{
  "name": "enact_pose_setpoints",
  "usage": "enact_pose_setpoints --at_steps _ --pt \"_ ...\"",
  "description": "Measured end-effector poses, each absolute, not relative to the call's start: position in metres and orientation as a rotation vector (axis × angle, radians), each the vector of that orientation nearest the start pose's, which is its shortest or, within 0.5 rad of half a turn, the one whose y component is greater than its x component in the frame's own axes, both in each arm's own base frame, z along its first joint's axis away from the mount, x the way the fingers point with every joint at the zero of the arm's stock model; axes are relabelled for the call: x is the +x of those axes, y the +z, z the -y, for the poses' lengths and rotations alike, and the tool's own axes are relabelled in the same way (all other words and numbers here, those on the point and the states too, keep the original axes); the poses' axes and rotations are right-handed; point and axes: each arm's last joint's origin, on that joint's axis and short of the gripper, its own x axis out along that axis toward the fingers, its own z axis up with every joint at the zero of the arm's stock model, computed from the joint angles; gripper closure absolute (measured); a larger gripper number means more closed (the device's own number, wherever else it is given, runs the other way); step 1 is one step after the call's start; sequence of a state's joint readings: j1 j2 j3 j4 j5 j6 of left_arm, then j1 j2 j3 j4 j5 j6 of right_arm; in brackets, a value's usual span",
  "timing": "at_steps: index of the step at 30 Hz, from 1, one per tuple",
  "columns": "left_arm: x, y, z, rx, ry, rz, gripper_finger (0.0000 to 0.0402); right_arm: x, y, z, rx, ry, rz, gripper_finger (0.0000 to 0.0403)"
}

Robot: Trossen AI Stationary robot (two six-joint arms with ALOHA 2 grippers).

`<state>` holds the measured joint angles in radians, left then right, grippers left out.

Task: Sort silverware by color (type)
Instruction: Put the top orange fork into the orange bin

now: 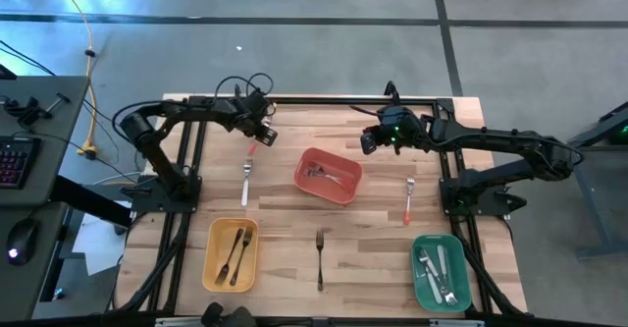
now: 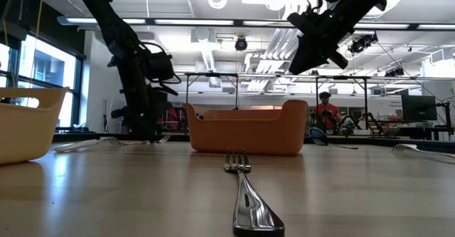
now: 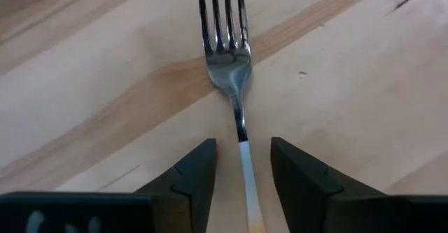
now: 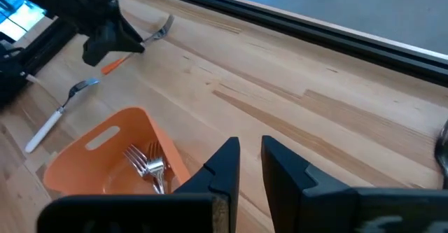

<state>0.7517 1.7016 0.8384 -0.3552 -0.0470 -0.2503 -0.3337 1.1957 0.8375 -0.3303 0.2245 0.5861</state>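
An orange-handled fork lies flat on the wooden table, left of centre. My left gripper points steeply down over it, open. One finger stands on each side of the fork's handle without touching it. My right gripper hangs in the air above the far side of the red bin. Its fingers are a narrow gap apart with nothing between them. The red bin holds a few forks.
A white-handled fork lies just nearer than the left gripper. A dark fork lies at front centre and a red-handled fork right of the red bin. The yellow bin holds two dark forks. The green bin holds pale utensils.
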Motion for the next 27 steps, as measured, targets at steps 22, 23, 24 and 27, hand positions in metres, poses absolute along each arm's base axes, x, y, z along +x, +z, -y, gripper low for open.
enact_pose_setpoints --at_steps 22,23,24,27 --pt "0.211 0.194 -0.163 -0.41 0.458 -0.976 0.0399 0.234 0.247 0.043 0.634 -0.381 -0.784 0.0366" --pt "0.211 0.201 -0.159 -0.387 0.445 -0.951 0.04 0.233 0.245 0.036 0.628 -0.359 -0.82 0.0371" --pt "0.211 0.208 -0.155 -0.368 0.432 -0.926 0.04 0.232 0.243 0.03 0.624 -0.338 -0.855 0.0379" --pt "0.21 0.224 -0.144 -0.339 0.389 -0.864 0.04 0.23 0.237 0.015 0.618 -0.31 -0.948 0.0399"
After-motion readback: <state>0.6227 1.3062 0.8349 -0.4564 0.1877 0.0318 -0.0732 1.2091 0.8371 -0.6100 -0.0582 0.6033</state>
